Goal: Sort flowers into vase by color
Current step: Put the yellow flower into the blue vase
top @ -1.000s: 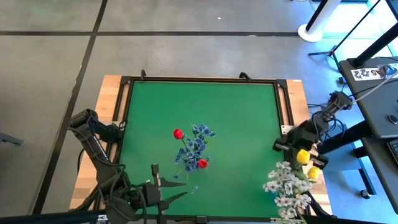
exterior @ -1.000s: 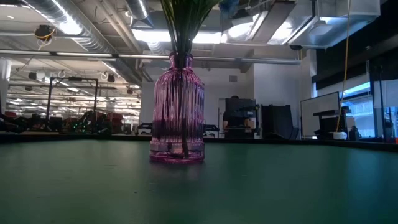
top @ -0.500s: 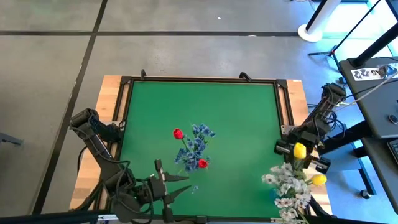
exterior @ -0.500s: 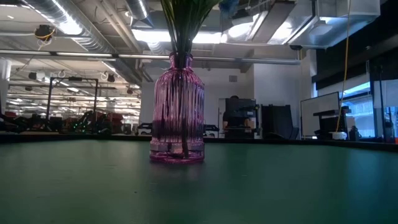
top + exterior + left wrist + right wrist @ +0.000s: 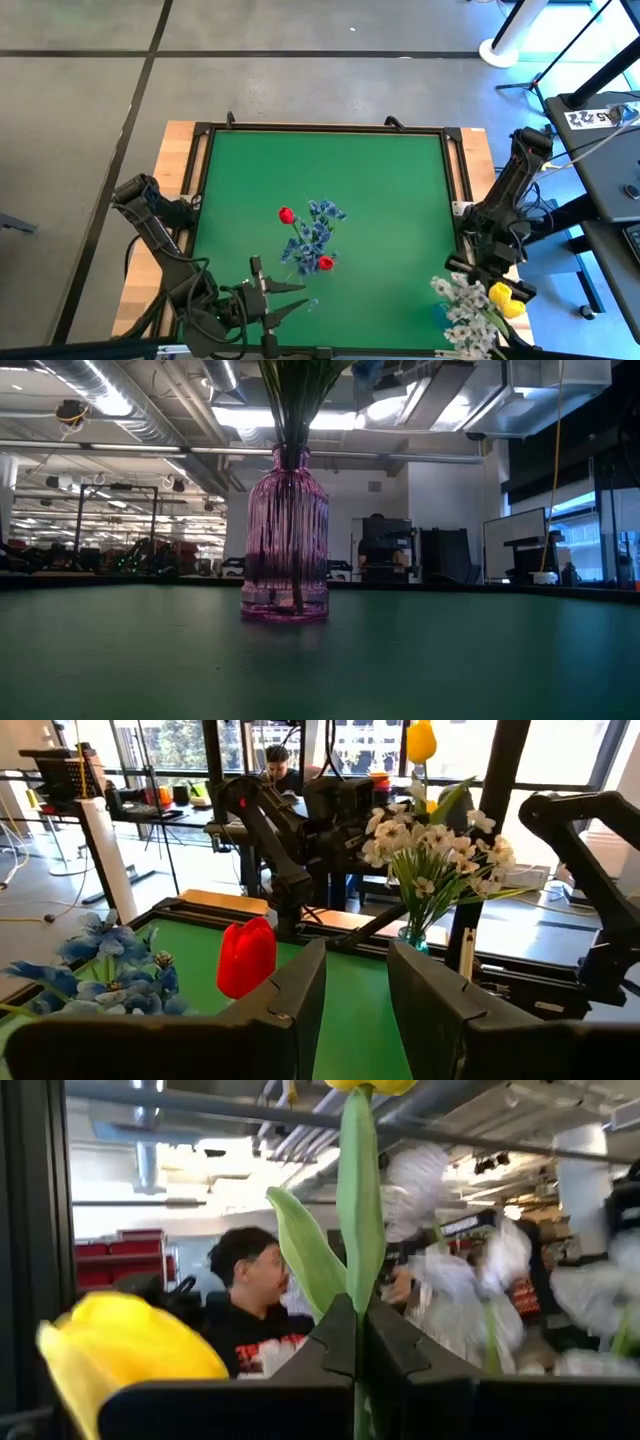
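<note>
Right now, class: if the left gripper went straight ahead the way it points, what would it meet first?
Probably the red tulip: in its wrist view the bud sits just beyond the open left gripper, slightly off-centre. Depth is unclear, so it might pass beside it.

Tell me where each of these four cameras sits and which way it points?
High view: overhead, looking straight down on the green table; both arms show.
Low view: at table-top height, facing the purple vase; no arm visible.
Left wrist view: on the left arm, looking past its open left claw at a red tulip.
Right wrist view: on the right arm; the right claw is shut on a yellow tulip stem.
Shared: the white blossoms appear in both wrist views.
</note>
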Motion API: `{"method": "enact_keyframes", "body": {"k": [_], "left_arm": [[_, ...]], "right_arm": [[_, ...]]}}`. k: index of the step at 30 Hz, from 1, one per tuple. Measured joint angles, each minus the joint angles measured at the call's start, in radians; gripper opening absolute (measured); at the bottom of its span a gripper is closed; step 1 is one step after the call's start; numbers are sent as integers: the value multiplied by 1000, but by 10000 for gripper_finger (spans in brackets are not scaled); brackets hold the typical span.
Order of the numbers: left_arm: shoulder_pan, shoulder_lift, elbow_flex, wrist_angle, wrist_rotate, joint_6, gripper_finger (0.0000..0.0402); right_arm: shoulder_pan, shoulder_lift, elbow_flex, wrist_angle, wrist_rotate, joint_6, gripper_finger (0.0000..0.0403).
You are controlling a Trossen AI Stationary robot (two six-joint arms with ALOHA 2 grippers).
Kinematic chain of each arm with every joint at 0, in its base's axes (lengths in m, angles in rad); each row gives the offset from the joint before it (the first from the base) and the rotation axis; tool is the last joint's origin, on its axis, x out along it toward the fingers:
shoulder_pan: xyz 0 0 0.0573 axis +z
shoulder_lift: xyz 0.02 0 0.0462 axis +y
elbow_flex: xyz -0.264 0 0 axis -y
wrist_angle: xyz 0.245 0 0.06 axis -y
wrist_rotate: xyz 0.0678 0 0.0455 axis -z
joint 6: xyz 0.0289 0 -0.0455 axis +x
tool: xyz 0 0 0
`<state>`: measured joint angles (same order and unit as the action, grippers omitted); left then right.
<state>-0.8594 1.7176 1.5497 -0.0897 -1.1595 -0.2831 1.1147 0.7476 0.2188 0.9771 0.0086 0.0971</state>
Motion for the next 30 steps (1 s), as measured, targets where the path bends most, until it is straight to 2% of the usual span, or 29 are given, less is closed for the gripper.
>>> {"method": "enact_keyframes", "body": {"k": [9,14,22,25,30], "left_arm": [[-68,0,0,-43,-9,47,108],[-86,-1,-57,-42,12,24,108],[-53,-1,-172,108,58,24,108],[-38,-1,-205,162,108,28,108],[-26,-1,-219,263,249,32,108]], "right_arm": [[-2,29,0,15,49,-29,4],[-2,29,1,-21,40,-50,8],[-2,30,1,-117,51,-50,5],[-2,30,1,-128,51,-46,11],[-2,30,1,-142,51,-44,11]]}}
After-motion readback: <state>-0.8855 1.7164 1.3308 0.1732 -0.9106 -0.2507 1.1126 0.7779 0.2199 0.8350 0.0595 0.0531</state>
